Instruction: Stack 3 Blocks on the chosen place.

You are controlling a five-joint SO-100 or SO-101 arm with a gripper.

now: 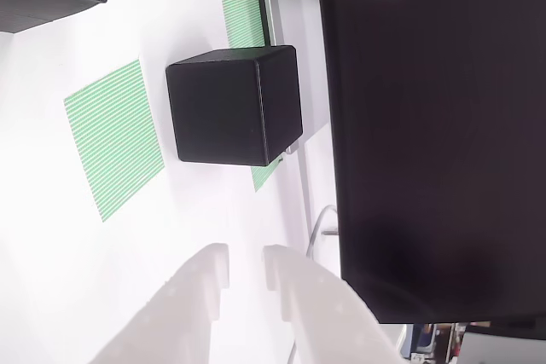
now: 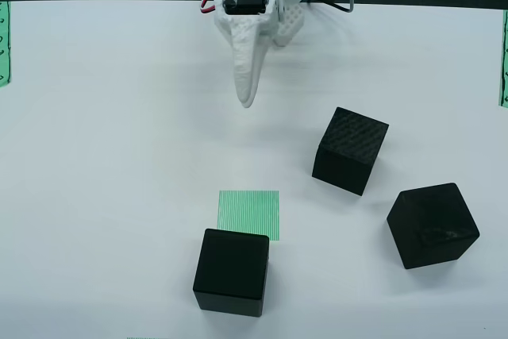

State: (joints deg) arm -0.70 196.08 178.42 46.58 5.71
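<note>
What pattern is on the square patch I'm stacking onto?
Fine green-and-white stripes on the patch, clearest in the view from above.

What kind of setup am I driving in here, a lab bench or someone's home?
Most likely a lab or hobby test bench: a plain white table laid out with a printed green-striped square, three black cubes, and a white 3D-printed gripper. A dark panel stands alongside.
</note>
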